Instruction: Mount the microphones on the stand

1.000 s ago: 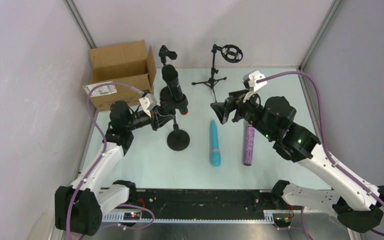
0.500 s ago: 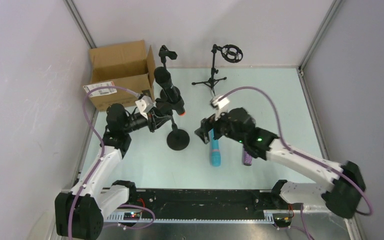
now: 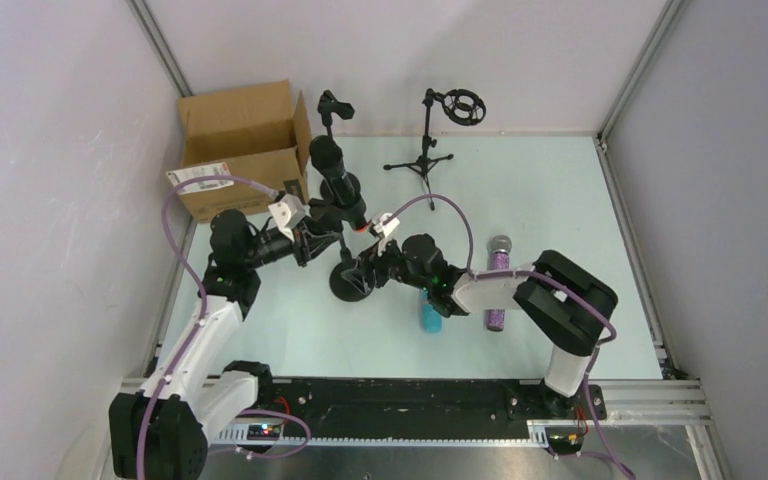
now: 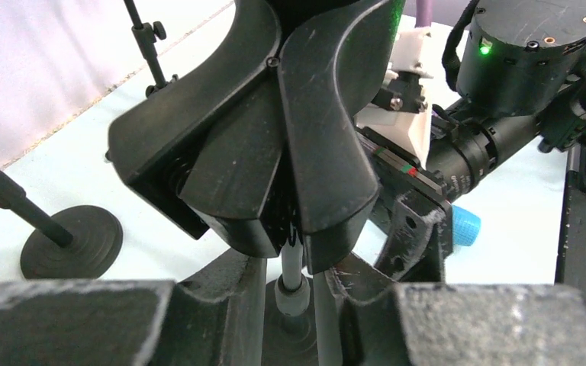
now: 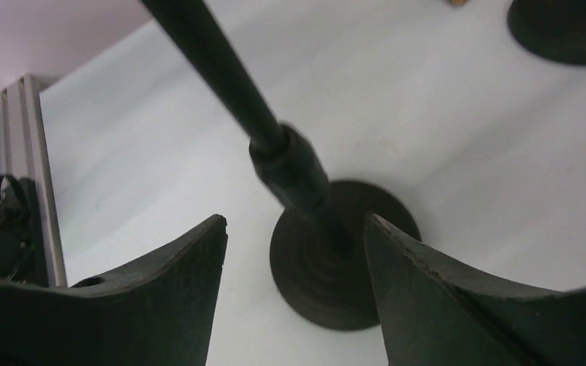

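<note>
The black microphone (image 3: 338,180), with its orange-red end (image 3: 361,226) pointing toward me, sits in the clip (image 4: 275,130) of the round-based stand (image 3: 352,283). My left gripper (image 3: 322,232) is shut on that stand's thin pole (image 4: 293,268) just under the clip. My right gripper (image 3: 357,272) is open and low beside the base (image 5: 336,263), its fingers on either side of the pole's foot without touching it. The turquoise microphone (image 3: 430,318) lies on the table, mostly hidden under my right arm. The purple microphone (image 3: 498,290) lies flat to its right, silver head away from me.
An open cardboard box (image 3: 245,135) stands at the back left. A second round-based clip stand (image 3: 332,108) stands behind the black microphone. A tripod stand (image 3: 422,160) with a ring mount (image 3: 465,106) is at the back centre.
My right arm has swung left and down, from above the purple microphone to the stand's base, its jaws narrowing a little. The left gripper has kept its hold, shifting only slightly.
</note>
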